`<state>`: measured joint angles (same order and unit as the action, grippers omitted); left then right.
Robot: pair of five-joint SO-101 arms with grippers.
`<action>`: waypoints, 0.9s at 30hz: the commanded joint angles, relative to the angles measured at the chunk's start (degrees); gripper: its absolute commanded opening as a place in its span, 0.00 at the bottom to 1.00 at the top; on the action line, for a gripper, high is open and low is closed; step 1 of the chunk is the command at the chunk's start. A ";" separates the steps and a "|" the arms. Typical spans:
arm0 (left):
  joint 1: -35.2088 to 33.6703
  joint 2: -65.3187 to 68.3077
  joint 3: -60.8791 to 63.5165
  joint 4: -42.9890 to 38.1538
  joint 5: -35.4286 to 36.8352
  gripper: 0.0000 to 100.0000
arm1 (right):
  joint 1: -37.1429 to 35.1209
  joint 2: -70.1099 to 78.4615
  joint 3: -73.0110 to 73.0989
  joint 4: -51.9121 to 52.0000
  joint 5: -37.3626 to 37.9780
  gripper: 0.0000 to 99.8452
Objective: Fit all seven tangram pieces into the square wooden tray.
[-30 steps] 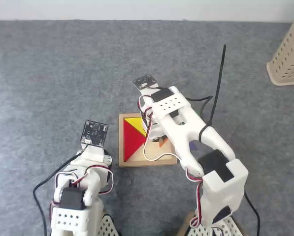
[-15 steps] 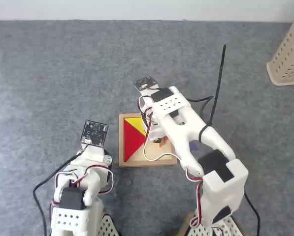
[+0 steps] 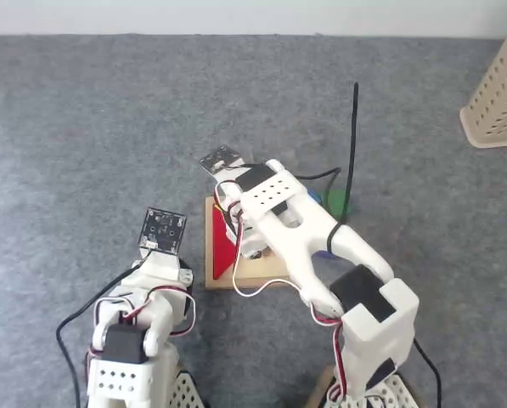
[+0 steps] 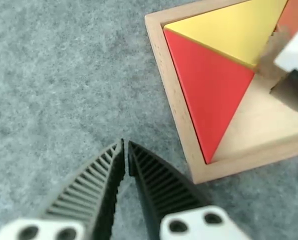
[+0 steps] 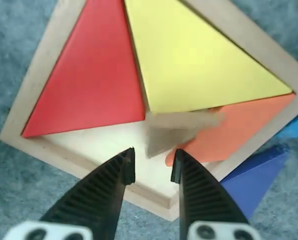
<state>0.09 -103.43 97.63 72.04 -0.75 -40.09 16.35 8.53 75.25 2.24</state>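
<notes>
**While the right pincer hangs narrowly parted over the tray**

Nothing is gripped. 3 pieces are seated inside: red triangle, yellow triangle, orange piece. A blue piece is seen just outside. The left pincer is held almost closed above the worktop.

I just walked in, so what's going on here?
Puzzle pieces are being fitted into a wooden tray. The red triangle, yellow triangle and orange piece are in it. The right tool hangs open and empty over the tray; the left tool is shut over the carpet beside it. A blue piece lies outside.
</notes>
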 commanded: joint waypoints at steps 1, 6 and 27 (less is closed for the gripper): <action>-0.35 -1.23 -1.10 0.35 0.35 0.01 | -0.57 -4.62 -1.58 -0.22 0.97 0.13; -0.35 -1.23 -1.10 0.35 0.35 0.01 | -0.57 -5.93 -1.67 -0.31 0.97 0.13; -0.35 -1.23 -1.10 0.35 0.35 0.01 | 4.88 -9.63 11.25 -12.88 3.16 0.03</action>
<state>0.09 -103.43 97.63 72.04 -0.75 -37.80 6.68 21.36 63.47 3.91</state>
